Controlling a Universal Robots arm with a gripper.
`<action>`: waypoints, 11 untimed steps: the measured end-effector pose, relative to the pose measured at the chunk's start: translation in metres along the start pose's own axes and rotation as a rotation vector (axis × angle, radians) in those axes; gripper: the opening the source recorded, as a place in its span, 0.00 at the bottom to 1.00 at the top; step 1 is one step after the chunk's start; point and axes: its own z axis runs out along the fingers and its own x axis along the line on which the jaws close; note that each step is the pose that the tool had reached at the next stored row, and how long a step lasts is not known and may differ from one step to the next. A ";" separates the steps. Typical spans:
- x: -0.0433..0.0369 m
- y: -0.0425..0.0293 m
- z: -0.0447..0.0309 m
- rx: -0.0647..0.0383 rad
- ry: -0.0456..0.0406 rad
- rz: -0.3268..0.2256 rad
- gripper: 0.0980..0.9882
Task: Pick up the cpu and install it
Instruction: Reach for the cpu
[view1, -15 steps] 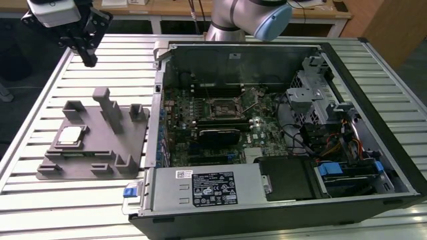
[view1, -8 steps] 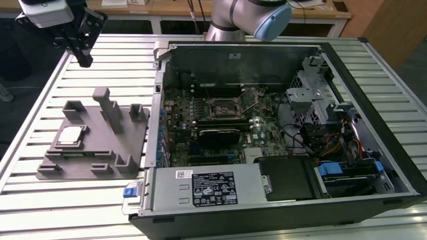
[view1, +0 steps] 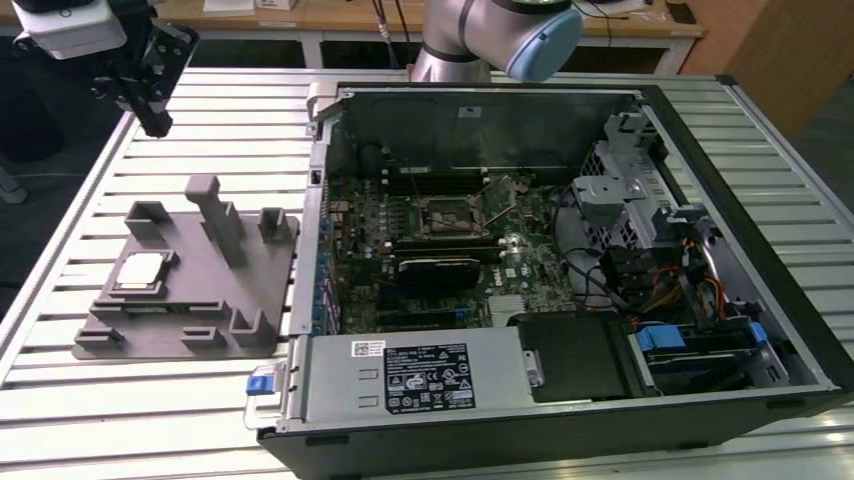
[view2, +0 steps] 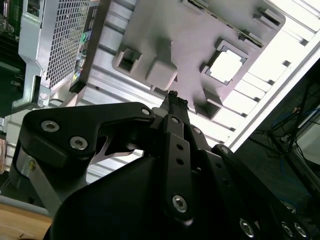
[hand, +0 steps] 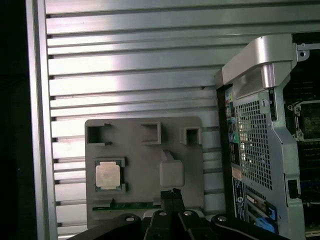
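This is a robotics lab or test workshop. An open computer case (view1: 467, 115) lies on its side with its green motherboard (view1: 380, 225) exposed, on a slatted aluminium surface (view1: 200, 110). Just beside the case sits a grey fixture plate (view1: 174, 325) with upright posts, holding a bare cpu (view1: 143, 272). Behind the case rises a silver-and-blue robot arm (view1: 494, 35), and beyond that stand pale wooden benches (view1: 334, 15). In the second wrist view, loose cables (view2: 295, 125) trail in the dark past the surface's edge, on the plate's side away from the case.
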 end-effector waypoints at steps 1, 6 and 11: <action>0.0014 -0.0001 0.0004 0.000 0.0000 0.000 0.01; 0.0090 -0.0009 0.0030 0.000 0.0000 0.001 0.01; 0.0153 -0.0019 0.0075 0.000 -0.0002 0.001 0.01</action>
